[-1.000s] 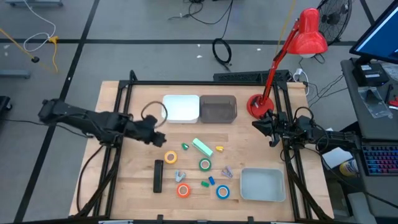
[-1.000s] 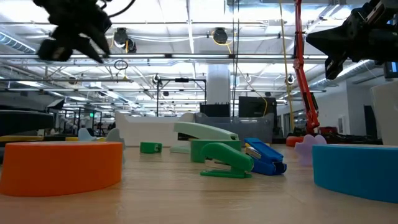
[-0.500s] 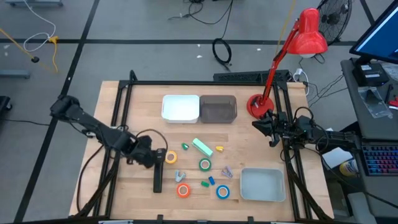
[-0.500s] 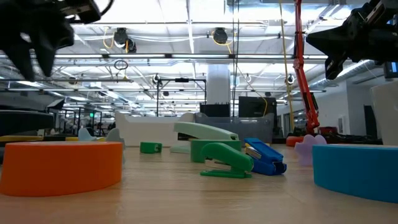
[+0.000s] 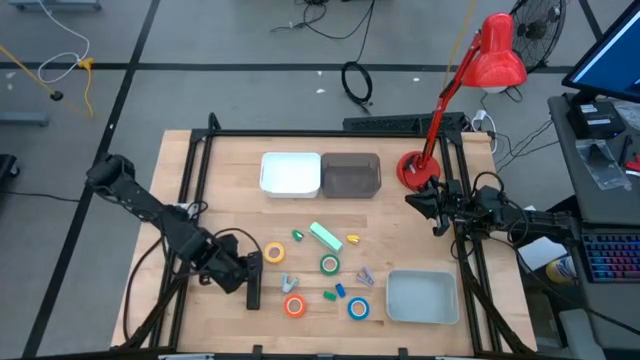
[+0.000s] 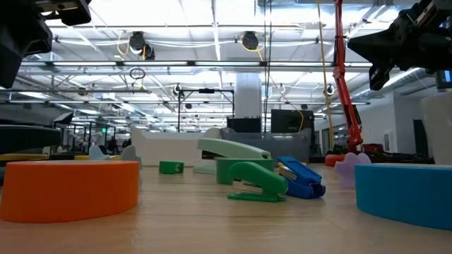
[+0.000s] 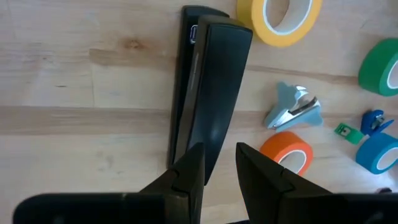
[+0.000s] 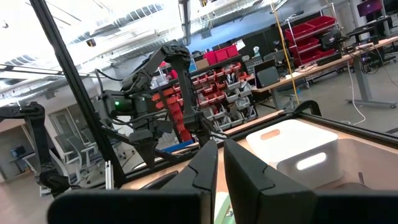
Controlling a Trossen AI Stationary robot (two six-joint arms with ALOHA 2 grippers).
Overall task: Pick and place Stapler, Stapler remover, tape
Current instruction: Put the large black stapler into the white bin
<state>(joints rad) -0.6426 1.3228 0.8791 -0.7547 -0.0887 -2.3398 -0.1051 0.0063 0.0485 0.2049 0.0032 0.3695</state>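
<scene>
— Where is the left gripper (image 7: 219, 167) working?

— Low over the near-left part of the wooden table (image 5: 230, 175), at the end of a long black stapler (image 7: 208, 87) lying flat on the boards. Its two dark fingers (image 7: 189, 171) stand slightly parted, the stapler's end just ahead of the gap; nothing is held.

— And the tape?

— Four rolls lie loose. The yellow tape roll (image 7: 280, 18) sits just past the stapler's far end. The orange tape roll (image 7: 286, 152) rests beside the stapler's near half, with a small grey-blue claw-type staple remover (image 7: 293, 109) between the two rolls. The green tape roll (image 5: 329, 264) lies near mid-table, and the blue tape roll (image 5: 359, 308) lies next to a pale grey tray (image 5: 421, 297) at the near right.

— What else is on the boards?

— A light green stapler (image 5: 325, 236) lies tilted at the centre; a white bin (image 5: 291, 173) and a dark translucent bin (image 5: 350, 175) stand side by side at the far edge, with a red desk lamp (image 5: 470, 85) at the far-right corner.

— The right arm?

— The right gripper (image 5: 415, 200) waits raised at the table's right edge, fingers closed on nothing.
</scene>
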